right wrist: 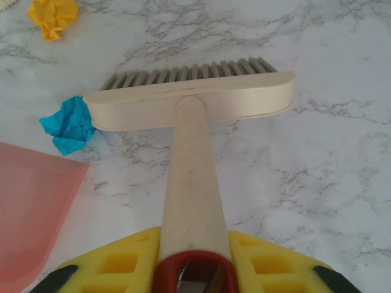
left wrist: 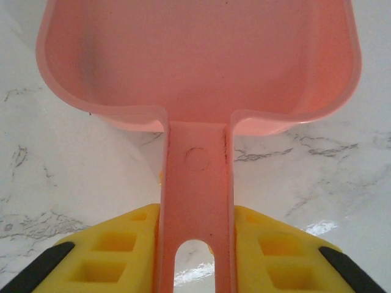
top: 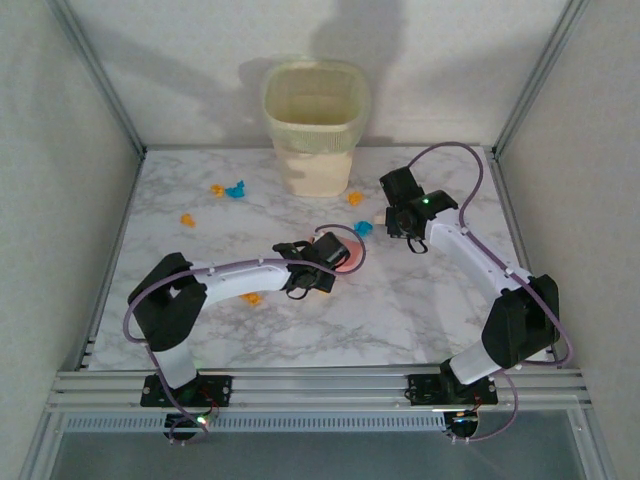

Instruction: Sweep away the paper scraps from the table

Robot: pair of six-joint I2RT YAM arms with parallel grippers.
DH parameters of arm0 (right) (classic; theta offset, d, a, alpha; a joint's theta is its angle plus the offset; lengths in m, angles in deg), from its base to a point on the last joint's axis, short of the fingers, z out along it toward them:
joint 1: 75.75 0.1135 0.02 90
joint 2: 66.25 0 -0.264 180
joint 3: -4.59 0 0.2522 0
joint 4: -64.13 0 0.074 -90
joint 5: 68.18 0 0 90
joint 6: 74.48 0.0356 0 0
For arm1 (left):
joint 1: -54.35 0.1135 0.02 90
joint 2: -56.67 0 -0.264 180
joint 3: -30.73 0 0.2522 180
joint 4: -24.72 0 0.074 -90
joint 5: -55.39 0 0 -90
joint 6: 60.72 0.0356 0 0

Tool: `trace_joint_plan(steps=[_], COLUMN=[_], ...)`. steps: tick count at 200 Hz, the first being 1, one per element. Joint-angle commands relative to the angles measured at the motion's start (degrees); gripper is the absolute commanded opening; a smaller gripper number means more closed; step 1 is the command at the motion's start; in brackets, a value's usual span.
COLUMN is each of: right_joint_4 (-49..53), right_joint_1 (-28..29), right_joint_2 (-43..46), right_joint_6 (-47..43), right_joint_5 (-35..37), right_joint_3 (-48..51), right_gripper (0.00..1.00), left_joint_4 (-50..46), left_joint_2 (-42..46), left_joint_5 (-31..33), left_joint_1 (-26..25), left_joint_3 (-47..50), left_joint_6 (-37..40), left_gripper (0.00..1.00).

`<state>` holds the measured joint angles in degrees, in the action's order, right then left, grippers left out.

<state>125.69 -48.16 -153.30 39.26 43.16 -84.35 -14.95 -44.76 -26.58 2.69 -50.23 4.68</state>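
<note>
Left tool [left wrist: 195, 247], reaching rightward, clamps dustpan [left wrist: 195, 61]; right tool [right wrist: 192, 259], reaching leftward, clamps brush [right wrist: 189, 107].

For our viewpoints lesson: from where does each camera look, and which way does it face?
Top external: above and behind the bases, facing down onto the table; both arms show.
Left wrist: on the left end effector, facing along the pink dustpan; yellow fingers show.
Right wrist: on the right end effector, facing along the brush; its yellow fingers show.
Shared: both wrist views hold the dustpan; right wrist and top share a blue scrap.
</note>
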Motion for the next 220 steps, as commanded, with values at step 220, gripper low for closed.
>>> trace_joint_plan(steps=[220], right_joint_4=[-14.5], right_joint_1=[0.5], right_joint_2=[7.0], right_joint_6=[2.9], right_joint_5=[10.5], right_joint_3=[1.5], right_gripper=[0.0], left_joint_4=[-1.9], left_joint_2=[-2.4], left_joint_5=[3.8], left_joint_1=[0.4], left_joint_3=[-0.5], left_joint_6=[1.1], left_gripper=[0.0])
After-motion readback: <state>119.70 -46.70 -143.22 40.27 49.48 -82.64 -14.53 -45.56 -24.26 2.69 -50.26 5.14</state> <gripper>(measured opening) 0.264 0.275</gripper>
